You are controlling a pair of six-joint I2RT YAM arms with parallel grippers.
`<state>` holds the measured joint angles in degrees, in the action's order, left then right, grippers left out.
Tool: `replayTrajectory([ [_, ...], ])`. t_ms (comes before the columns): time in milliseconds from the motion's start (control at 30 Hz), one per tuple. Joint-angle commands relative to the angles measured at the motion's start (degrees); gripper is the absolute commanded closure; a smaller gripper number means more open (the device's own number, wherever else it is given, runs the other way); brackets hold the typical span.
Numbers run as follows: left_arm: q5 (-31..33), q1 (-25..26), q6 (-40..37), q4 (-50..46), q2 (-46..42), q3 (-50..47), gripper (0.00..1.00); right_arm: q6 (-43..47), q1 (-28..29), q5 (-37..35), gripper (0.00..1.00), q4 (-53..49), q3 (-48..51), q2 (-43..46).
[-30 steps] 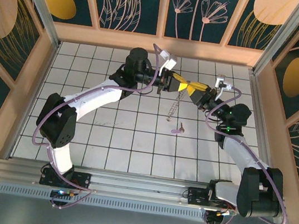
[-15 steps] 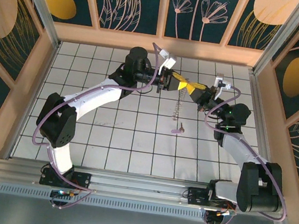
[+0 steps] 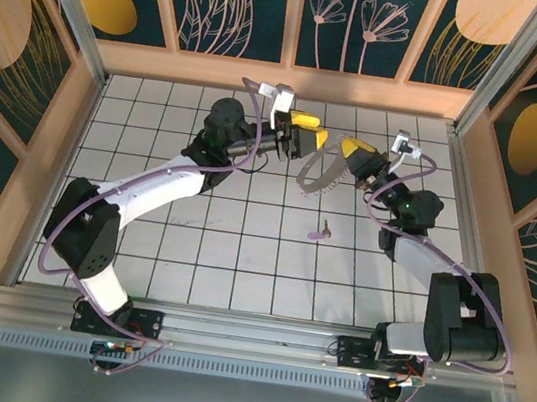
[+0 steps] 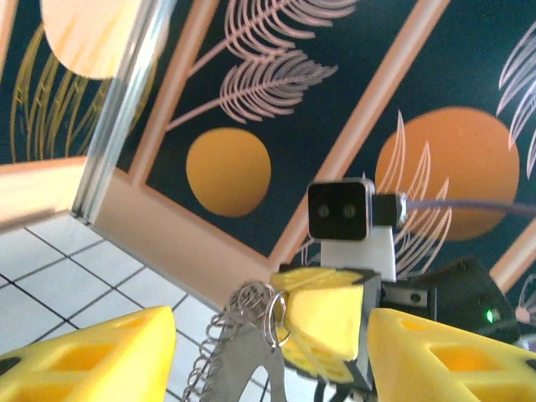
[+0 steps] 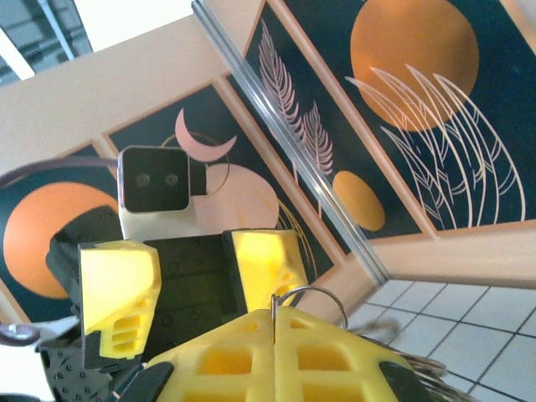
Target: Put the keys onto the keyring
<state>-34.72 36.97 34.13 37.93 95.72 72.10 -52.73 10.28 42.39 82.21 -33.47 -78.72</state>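
Right hand (image 3: 348,153) clamped shut on keyring (image 3: 316,173), coil dangling clear of surface (image 3: 192,240). Left hand (image 3: 306,136) at its 9 o'clock, fingers spread, gripping nothing. Key (image 3: 319,235) flat on tiles, 6 o'clock of keyring.

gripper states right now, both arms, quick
Left gripper: open, holding nothing.
Right gripper: shut on the pale beige-grey coiled wire keyring.

L gripper (image 3: 307,137) now open, off the keyring (image 3: 315,173). Keyring now hangs from R gripper (image 3: 349,153) alone, bowed. Both grippers pitched up.
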Motion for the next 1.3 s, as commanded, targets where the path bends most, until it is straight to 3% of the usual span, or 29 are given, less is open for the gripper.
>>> replayTrajectory([
  [0,4.2,-0.1,4.0,6.5,-1.1,-1.9,0.4,-2.3,2.4,-6.4,1.0,7.3,0.1,0.1],
  [433,0.6,-0.1,11.7,17.0,4.0,-2.7,0.54,-6.4,7.2,-16.8,1.0,9.7,-1.8,-2.8],
  [667,-0.1,0.0,15.6,21.1,6.3,-2.8,0.65,-8.7,8.9,-17.5,1.0,12.2,-4.2,-6.6],
  [1267,0.0,0.0,17.1,23.7,7.7,-3.1,0.76,-9.4,10.3,-16.7,1.0,12.8,-6.3,-10.1],
])
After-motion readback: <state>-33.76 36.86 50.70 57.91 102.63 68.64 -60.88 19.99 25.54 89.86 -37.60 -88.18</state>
